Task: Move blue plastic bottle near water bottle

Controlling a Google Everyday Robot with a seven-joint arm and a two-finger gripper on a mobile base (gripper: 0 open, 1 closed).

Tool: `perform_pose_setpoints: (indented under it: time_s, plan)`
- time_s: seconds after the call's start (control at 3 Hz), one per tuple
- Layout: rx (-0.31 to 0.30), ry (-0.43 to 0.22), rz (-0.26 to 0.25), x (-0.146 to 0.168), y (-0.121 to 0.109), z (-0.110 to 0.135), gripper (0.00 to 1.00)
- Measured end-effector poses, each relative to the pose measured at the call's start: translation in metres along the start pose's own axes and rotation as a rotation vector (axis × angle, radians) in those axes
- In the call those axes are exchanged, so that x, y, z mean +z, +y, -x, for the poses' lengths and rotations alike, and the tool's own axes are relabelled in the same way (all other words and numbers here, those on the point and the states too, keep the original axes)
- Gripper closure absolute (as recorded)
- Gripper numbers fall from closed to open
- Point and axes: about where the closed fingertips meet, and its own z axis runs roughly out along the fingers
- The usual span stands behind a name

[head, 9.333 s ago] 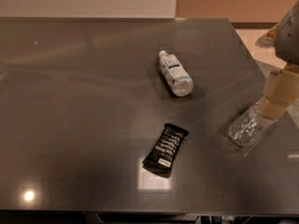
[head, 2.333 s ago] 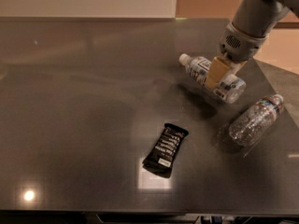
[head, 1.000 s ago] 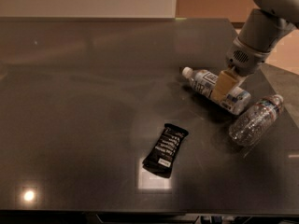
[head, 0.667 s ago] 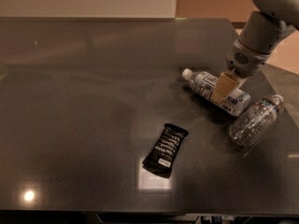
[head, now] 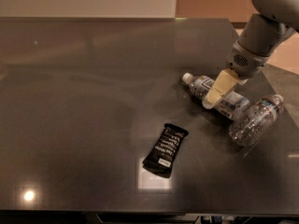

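dark table | gripper over blue plastic bottle | water bottle beside

claw over blue plastic bottle, water bottle just right

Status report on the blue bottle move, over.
Gripper down on the middle of the blue plastic bottle. Bottle lying flat, base close beside water bottle. Black snack bar nearer the camera, not in the way.
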Motion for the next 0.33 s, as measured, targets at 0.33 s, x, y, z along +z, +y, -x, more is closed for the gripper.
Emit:
perform_pose_setpoints:
  time_s: [0.33]
  plan:
    - [0.0,0.0,0.0,0.0,0.0,0.0,0.0]
